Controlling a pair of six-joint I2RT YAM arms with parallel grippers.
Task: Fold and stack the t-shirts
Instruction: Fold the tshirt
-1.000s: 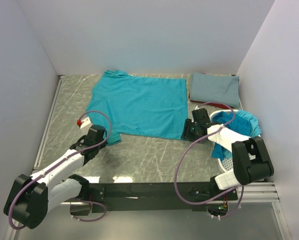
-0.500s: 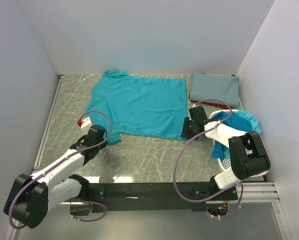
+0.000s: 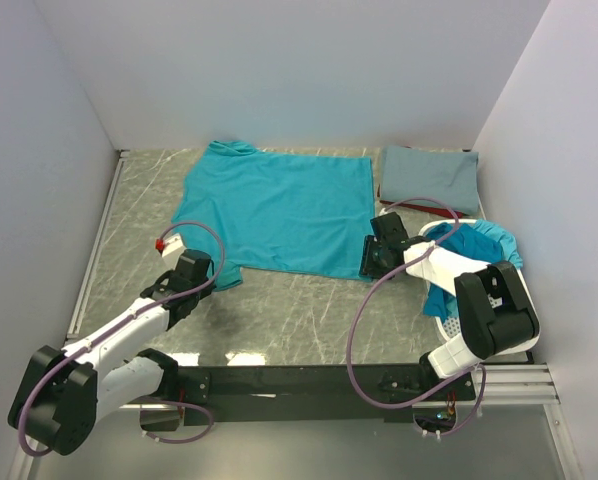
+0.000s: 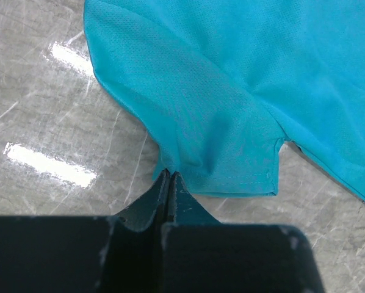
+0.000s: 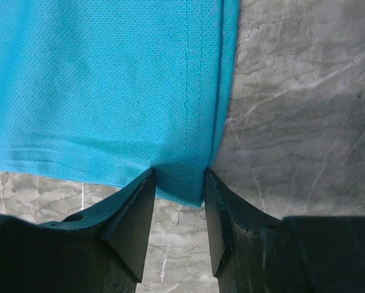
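Note:
A teal t-shirt (image 3: 279,210) lies spread flat on the grey marble table. My left gripper (image 3: 211,272) is at its near left sleeve. In the left wrist view it (image 4: 169,175) is shut, pinching the sleeve's edge (image 4: 213,146), and the cloth puckers toward the tips. My right gripper (image 3: 369,262) is at the shirt's near right corner. In the right wrist view it (image 5: 179,183) is open, with the hem corner (image 5: 191,177) between its fingers. A folded grey-blue shirt (image 3: 429,178) lies at the back right on a dark red one (image 3: 419,208).
A white perforated basket (image 3: 449,322) with more teal shirts (image 3: 484,245) stands at the right, close behind the right arm. A small red and white fitting is mounted on the left gripper. White walls close in the table on three sides.
My right gripper has moved left and a little farther back, up to the shirt's near right corner. The left arm and the shirt have not moved.

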